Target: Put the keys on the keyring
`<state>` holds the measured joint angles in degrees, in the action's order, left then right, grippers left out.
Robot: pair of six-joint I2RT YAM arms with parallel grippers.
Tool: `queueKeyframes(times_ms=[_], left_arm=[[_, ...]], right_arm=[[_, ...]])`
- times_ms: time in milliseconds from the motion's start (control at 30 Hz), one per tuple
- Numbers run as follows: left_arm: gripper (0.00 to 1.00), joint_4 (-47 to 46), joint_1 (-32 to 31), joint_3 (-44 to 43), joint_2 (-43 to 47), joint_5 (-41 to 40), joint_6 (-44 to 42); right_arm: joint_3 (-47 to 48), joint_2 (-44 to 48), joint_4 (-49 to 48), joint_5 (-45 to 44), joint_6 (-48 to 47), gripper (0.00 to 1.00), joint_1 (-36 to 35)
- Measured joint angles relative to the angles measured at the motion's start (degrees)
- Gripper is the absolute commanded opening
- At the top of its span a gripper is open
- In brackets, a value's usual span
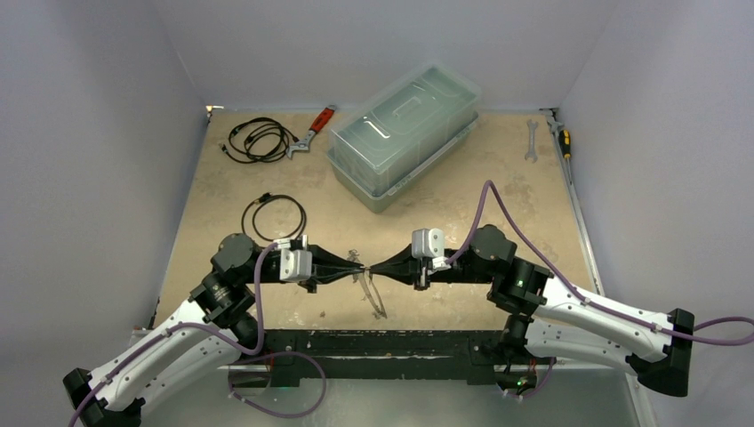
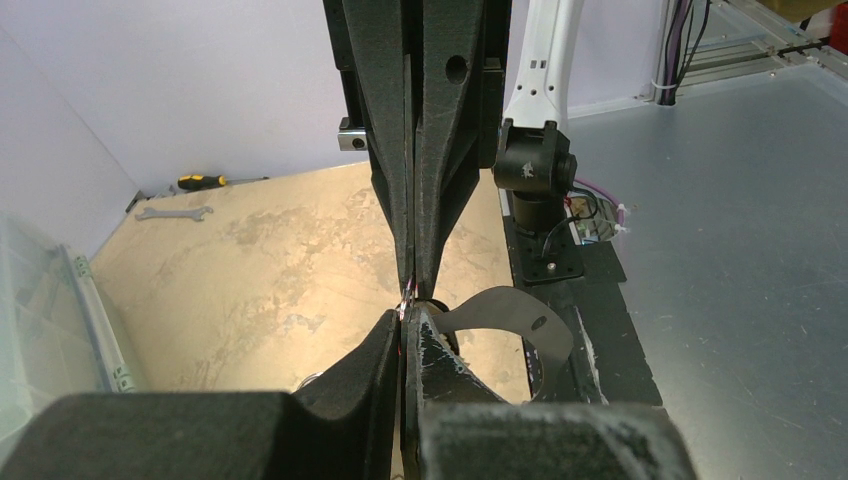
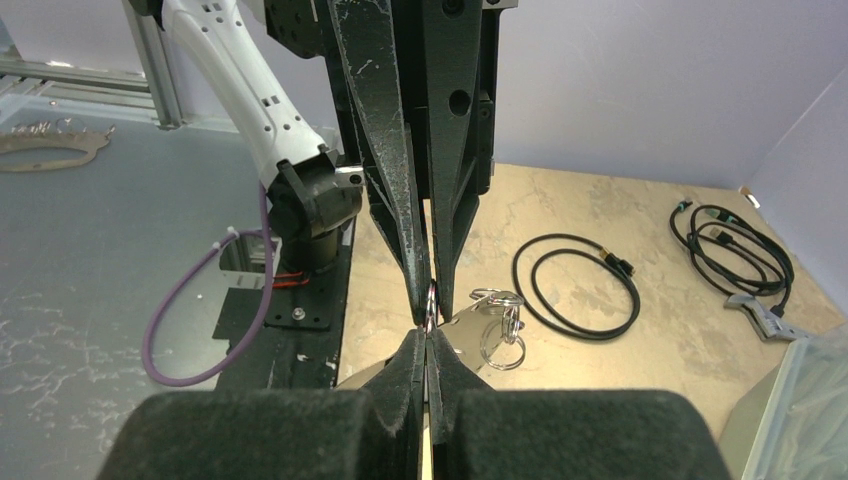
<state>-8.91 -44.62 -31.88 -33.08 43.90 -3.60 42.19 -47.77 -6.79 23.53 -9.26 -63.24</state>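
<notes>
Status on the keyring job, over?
Left pincer and right pincer both shut, tip to tip on the keyring. Keys not made out. Nothing blocking.

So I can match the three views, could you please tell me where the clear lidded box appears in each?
Top external: clear lidded box, upper centre, at the table's far side.
Left wrist: far left edge, partly cut off.
Right wrist: bottom right corner, partly cut off.
Shared landmark: left gripper and right gripper, tip to tip.
</notes>
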Motion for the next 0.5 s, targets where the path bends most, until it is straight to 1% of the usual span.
queueKeyframes(times_ms=[500], left_arm=[[0.00,0.0,0.4,0.9,0.9,-0.2,0.1]], right_arm=[[0.0,-0.6,0.6,0.2,-0.2,0.00,0.0]])
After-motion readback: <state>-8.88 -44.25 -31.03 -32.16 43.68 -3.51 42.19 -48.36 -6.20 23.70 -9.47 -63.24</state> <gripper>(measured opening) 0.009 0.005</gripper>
